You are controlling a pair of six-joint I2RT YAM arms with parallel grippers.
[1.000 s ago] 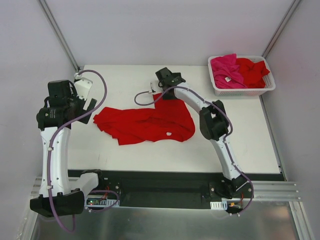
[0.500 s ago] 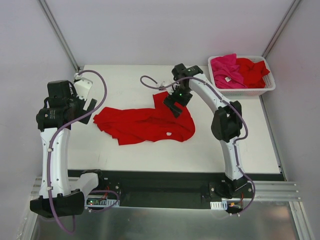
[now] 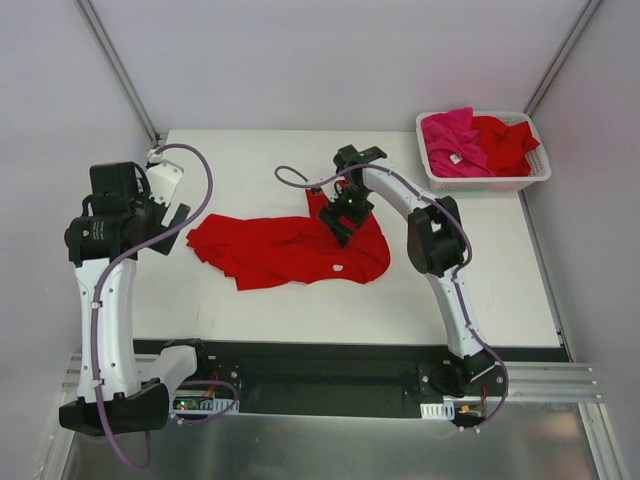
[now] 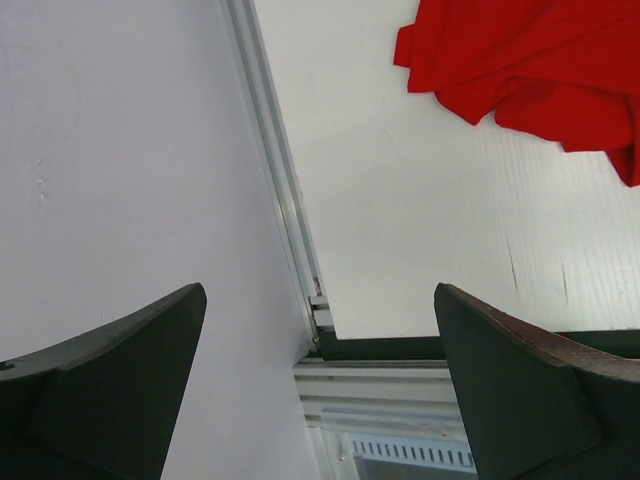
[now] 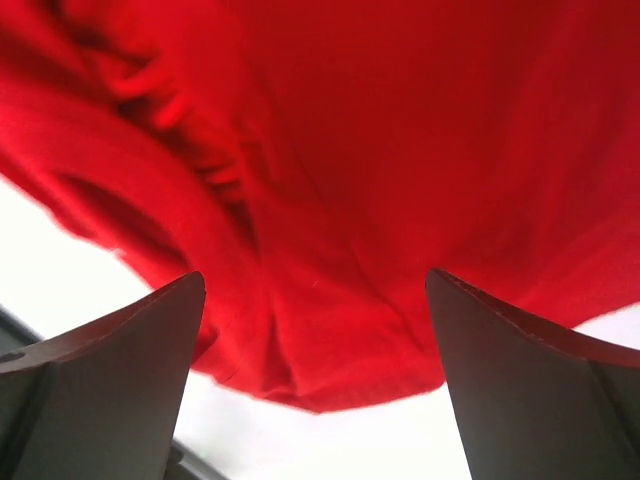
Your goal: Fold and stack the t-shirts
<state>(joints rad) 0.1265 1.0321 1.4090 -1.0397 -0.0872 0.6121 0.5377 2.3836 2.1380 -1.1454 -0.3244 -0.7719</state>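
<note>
One red t-shirt (image 3: 290, 250) lies crumpled and spread on the white table, left of centre. My right gripper (image 3: 340, 226) hangs open just above its back right part. In the right wrist view the red cloth (image 5: 340, 170) fills the frame, its edge lies between my open right gripper (image 5: 315, 345), and nothing is gripped. My left gripper (image 3: 172, 215) stands open, raised off the shirt's left end. In the left wrist view my left gripper (image 4: 320, 350) is empty, with a corner of the red t-shirt (image 4: 530, 70) at the top right. A magenta t-shirt (image 3: 450, 140) and another red t-shirt (image 3: 505, 142) lie in the basket.
The white slotted basket (image 3: 487, 183) stands at the table's back right corner. White walls close in the left, back and right sides. The metal rail at the table's left edge (image 4: 285, 220) and its dark front edge (image 4: 400, 347) show under my left gripper.
My right gripper has moved from the shirt's back edge toward the front and down over the shirt's back right part, still open. The left arm has shifted slightly left.
</note>
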